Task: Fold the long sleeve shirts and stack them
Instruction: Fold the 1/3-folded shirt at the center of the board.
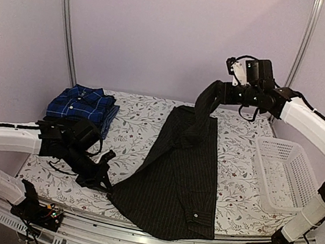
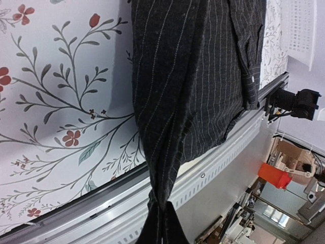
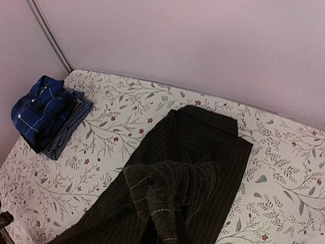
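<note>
Where the black pinstriped shirt [image 1: 175, 180] is spread lengthwise down the middle of the tabletop [image 1: 137, 127], its woven cloth is shown as dark with fine pale stripes. One small pale button [image 1: 195, 214] is seen close to its near edge. The tabletop is covered in a white sheet printed with leafy sprigs and small red flowers.

The left gripper [image 1: 106, 178] is pressed together on the near-left corner of this shirt, low at the tabletop's near edge. In the left wrist view the cloth is drawn into a narrow bunch at the fingers, above a ribbed metal rail [image 2: 203, 170]. The right gripper [image 1: 216, 93] is clamped on a fold of the same shirt, raised above the far end. From it the cloth is hung in a soft draped column down to the flat part. In the right wrist view the fingers are hidden under that drape.

At the far left a stack of folded shirts [image 1: 81, 108] is set, well apart from the pinstriped one. Among them are seen a blue-and-navy plaid shirt [image 3: 38, 107] on top and a finer-checked one beneath. One white plastic mesh basket [image 1: 284, 172], rectangular, is placed at the right edge.
</note>
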{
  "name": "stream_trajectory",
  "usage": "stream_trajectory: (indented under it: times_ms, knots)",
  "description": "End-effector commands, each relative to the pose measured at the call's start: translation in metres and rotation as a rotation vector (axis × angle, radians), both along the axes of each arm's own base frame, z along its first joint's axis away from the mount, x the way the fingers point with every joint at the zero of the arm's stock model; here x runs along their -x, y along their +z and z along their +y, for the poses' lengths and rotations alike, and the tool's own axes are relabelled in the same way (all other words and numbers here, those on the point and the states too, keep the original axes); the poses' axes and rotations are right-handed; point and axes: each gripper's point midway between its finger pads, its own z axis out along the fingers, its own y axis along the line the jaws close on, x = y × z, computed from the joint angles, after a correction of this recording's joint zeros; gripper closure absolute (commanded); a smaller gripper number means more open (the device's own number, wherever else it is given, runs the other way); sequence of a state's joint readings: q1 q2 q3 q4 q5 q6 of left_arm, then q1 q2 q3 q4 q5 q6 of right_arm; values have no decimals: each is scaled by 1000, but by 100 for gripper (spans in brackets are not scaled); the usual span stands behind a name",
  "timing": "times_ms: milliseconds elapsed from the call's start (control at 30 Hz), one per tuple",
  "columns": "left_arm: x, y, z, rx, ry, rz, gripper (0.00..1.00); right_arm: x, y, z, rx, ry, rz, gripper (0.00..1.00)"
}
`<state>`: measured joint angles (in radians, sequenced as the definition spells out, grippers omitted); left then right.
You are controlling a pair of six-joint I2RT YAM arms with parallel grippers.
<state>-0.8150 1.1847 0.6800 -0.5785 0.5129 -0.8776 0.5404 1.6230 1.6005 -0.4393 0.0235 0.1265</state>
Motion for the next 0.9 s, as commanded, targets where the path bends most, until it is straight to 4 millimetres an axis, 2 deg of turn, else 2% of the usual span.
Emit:
stream_trajectory:
  times_ms: [0,100,200,333,467,567,667,767,867]
  knots:
    - [-12,11,-17,59,-39,-41,100,22,-92,13,-78,55,225,100]
    - [-17,6,-21,47,-51,-51,100,34,-156,19,-89,61,359,100]
    - [-26,-1,-23,21,-66,-69,100,40,-203,27,-92,64,453,100]
    - [-44,-6,-18,-7,-55,-96,100,44,-251,39,-91,68,543,100]
    - [-69,-11,-2,-26,-16,-115,100,35,-287,42,-70,36,594,100]
    - [-84,-10,7,-33,-4,-131,100,22,-300,46,-56,12,595,100]
    - [-91,-6,9,-39,-11,-141,100,4,-302,49,-52,-6,584,100]
    - [-89,0,7,-25,-22,-143,100,-15,-287,52,-49,-18,558,100]
    - [-81,5,7,-2,-32,-137,100,-29,-260,56,-38,-14,508,100]
